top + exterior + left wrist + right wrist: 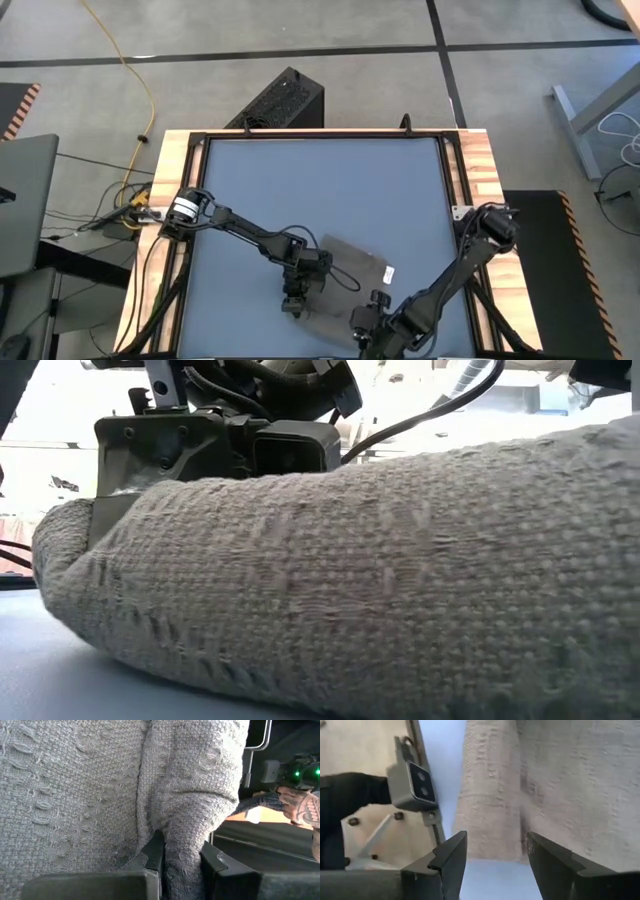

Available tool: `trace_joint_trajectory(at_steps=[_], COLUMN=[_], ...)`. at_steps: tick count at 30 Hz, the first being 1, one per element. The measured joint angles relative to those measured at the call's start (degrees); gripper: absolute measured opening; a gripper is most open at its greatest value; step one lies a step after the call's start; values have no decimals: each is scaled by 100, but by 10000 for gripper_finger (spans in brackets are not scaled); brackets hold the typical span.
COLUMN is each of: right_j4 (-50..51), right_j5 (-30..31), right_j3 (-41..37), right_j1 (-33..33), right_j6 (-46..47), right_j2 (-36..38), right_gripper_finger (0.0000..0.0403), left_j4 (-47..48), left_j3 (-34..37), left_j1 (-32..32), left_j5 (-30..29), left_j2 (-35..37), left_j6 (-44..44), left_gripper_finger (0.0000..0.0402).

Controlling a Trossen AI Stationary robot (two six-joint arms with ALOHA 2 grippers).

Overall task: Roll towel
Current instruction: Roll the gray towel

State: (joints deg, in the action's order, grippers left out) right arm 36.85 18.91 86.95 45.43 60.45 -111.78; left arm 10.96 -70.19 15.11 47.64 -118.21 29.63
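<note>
The taupe towel lies on the blue-grey table mat near the table's front edge, its white tag on the right side. In the low view its near part is a thick rounded roll that rests on the mat. My left gripper is at the towel's left end, shut on a fold of it. My right gripper hangs over the towel's near edge, open, fingers apart and touching nothing. My left gripper pinches a raised, folded ridge of the towel between its two fingers, several layers thick. It comes slanting down from the table's far left. The towel bulges out beyond the fingers, and the rest of it lies on the mat.
A small camera block sits on the table's front rail close to my right gripper. Wooden borders and a black frame run around the mat. The mat's far half is bare. Beyond the far edge stands a black box.
</note>
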Motion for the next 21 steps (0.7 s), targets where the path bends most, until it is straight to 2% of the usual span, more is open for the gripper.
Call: trace_joint_trajectory(at_steps=[7,14,21], right_j4=[-511,-541,-993], right_j5=[60,283,167], right_j3=[-1,-3,-1], right_j1=[31,6,63], right_j6=[-43,-63,163], right_j2=[-390,-383,-993], right_gripper_finger=[229,228,214], left_j4=[73,77,100], left_j3=[-2,-2,-2], left_j1=[0,0,0], left_j5=[11,6,6], left_j2=[0,0,0], left_j6=[-48,-50,-88], left_gripper_finger=[43,43,43])
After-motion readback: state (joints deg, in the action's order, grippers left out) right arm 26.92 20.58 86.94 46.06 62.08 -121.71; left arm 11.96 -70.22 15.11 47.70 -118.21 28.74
